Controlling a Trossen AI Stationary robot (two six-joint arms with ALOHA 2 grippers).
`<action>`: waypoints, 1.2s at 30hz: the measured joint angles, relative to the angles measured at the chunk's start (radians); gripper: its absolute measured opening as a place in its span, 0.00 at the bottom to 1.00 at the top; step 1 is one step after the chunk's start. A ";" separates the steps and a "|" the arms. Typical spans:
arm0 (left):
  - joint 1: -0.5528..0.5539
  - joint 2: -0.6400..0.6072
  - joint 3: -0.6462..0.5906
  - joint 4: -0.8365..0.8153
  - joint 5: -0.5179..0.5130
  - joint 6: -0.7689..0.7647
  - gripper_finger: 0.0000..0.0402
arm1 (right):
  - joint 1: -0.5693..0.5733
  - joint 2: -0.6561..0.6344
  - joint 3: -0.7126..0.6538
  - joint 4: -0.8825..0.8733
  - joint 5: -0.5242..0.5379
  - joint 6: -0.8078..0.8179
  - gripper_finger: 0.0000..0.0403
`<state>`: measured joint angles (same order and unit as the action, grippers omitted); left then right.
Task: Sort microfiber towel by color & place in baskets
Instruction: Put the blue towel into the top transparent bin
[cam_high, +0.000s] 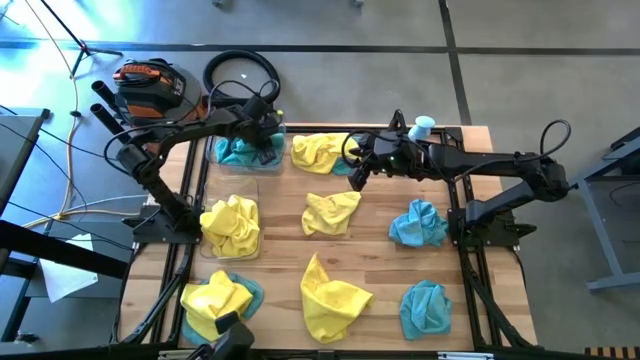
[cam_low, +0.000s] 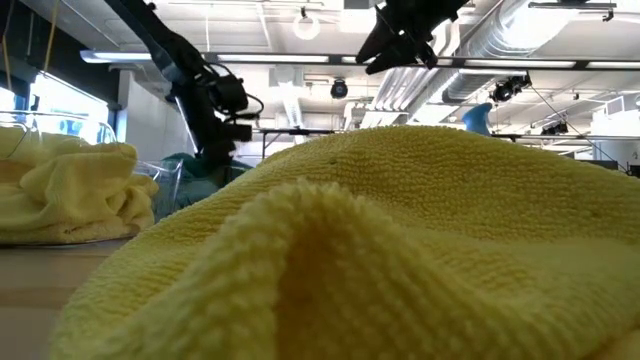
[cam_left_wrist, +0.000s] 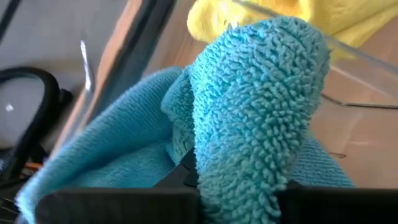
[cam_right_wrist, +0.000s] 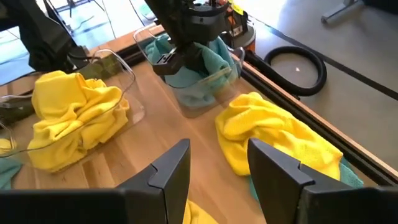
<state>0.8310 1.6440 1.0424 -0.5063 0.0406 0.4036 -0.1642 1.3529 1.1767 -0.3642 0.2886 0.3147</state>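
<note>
**Tight at the back, roomier in the middle**

The left gripper (cam_high: 262, 142) sits over the far basket (cam_high: 245, 152), blocking that corner. Bare table (cam_high: 375, 215) between the middle yellow towel (cam_high: 330, 212) and the teal towel (cam_high: 417, 223) leaves an open lane.

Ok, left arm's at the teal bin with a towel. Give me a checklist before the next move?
1. Left gripper over the teal basket: ok, it is down among the teal towels there.
2. Teal towel released: cannot tell; it bulges right at the fingers.
3. Colours sorted so far: ok, teal in one basket, yellow towels in the yellow basket.
4. Right gripper free: ok, open and empty.
5. Right's target: ok, a yellow towel lies just ahead of it.
6. Arms apart: ok, a gap shows between them from above.
</note>
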 joint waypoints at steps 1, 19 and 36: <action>0.000 0.003 0.000 -0.004 0.000 -0.013 0.09 | 0.000 0.000 0.000 -0.005 0.000 0.002 0.39; -0.001 -0.201 0.121 -0.209 -0.079 -0.027 0.37 | -0.002 0.000 0.000 -0.013 0.048 -0.002 0.39; -0.001 -0.006 0.066 -0.227 -0.052 -0.123 0.14 | -0.002 0.000 0.000 -0.013 0.046 0.024 0.39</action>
<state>0.8299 1.6375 1.1079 -0.7332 -0.0116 0.2807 -0.1658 1.3529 1.1767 -0.3771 0.3348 0.3388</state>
